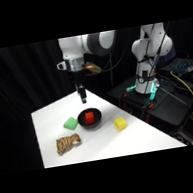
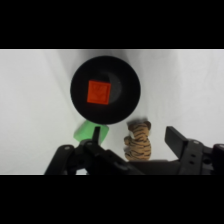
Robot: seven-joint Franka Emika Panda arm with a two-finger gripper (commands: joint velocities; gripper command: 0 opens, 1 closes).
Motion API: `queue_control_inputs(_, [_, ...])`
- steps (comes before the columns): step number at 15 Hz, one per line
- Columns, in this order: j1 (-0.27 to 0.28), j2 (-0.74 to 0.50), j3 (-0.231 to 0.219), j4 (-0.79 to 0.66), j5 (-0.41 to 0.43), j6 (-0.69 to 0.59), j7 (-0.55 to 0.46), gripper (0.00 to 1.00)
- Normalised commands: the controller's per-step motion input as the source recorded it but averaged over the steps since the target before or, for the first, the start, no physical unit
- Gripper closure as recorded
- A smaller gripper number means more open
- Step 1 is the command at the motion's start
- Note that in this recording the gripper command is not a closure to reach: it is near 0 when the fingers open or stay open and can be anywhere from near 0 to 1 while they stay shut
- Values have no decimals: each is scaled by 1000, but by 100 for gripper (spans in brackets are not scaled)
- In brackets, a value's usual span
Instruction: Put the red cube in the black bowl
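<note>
White arm reaching down from above, end effector [image 1: 84, 99] pointing straight down, fingers spread apart (holding nothing)

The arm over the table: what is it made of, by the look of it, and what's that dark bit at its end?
The arm is glossy white, built of rounded segments with dark joints. Its gripper is black, with two blocky fingers on a black linkage. Green light glows near the base, beside cables.

A black curtain [image 1: 25, 75] fills the frame's upper left behind the white table [image 1: 136, 136]. At right, dark equipment [image 1: 167, 106] carries yellow cables [image 1: 187, 87].
</note>
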Motion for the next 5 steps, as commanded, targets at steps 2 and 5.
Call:
queue_control_inputs(2, [-18,-275,53,325,-43,-580,-67,0])
queue_control_inputs(5, [-33,-16,38,377,62,-427,-150,0])
